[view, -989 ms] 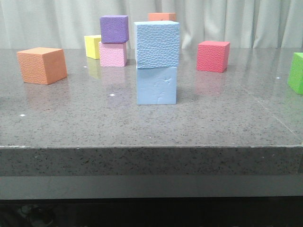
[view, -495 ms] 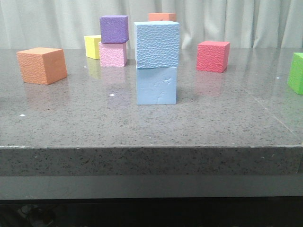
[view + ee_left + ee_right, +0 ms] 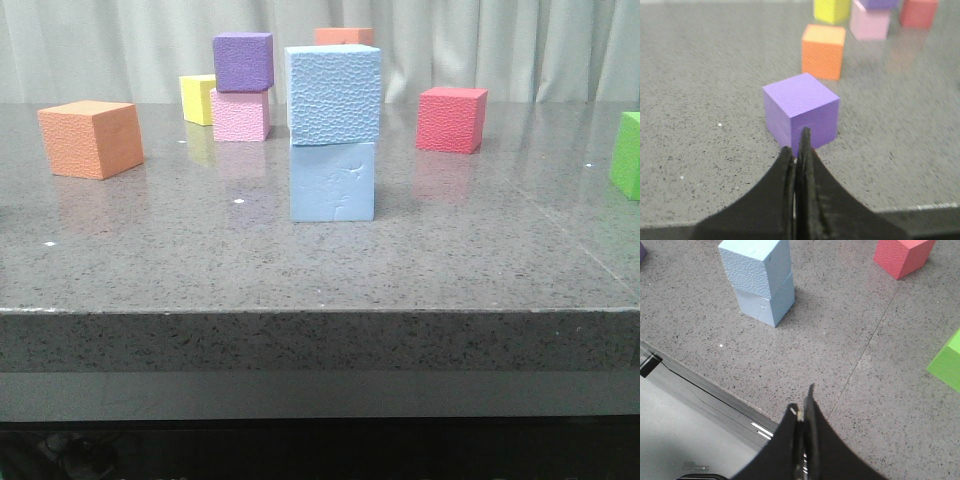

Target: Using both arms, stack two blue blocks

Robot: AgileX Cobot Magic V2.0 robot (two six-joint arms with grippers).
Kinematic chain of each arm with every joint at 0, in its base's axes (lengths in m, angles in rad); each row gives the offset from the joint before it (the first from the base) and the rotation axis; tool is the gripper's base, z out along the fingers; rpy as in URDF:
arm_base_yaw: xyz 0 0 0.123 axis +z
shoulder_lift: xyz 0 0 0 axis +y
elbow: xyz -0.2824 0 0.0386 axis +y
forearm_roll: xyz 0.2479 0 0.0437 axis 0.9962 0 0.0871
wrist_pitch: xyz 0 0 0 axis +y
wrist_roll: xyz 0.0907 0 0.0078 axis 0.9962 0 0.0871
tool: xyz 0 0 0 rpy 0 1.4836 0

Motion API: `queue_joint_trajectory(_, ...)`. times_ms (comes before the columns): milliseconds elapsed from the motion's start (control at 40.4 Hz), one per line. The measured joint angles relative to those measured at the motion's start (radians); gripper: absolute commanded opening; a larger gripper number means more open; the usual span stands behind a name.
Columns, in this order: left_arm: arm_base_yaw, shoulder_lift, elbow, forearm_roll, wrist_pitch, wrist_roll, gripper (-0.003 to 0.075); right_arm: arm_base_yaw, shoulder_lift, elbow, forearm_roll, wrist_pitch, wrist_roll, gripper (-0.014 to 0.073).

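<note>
nothing on the table (image 3: 180,255) has moved; one blue block (image 3: 333,94) sits atop the other blue block (image 3: 332,181). left gripper (image 3: 799,150) and right gripper (image 3: 804,407) are both closed, empty.

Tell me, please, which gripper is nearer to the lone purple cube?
Left. The left gripper sits just short of the purple cube, fingertips still clear of it. The right gripper hangs over the table's front edge, facing the blue stack.
</note>
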Motion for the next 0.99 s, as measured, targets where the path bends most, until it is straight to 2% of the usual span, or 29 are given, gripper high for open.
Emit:
queue_joint_trajectory(173, 0.055, -0.160, 0.205, -0.068, -0.181, -0.001, -0.0018, 0.000, 0.000, 0.000, 0.000, 0.000, 0.000, -0.0069)
queue_joint_trajectory(321, 0.058, -0.175, 0.211, -0.078, -0.266, -0.001, -0.0018, 0.000, 0.000, 0.000, 0.001, 0.000, 0.000, -0.0069)
queue_joint_trajectory(989, 0.058, -0.175, 0.211, -0.080, -0.268, -0.001, -0.0018, 0.000, 0.000, 0.000, 0.001, 0.000, 0.000, -0.0069)
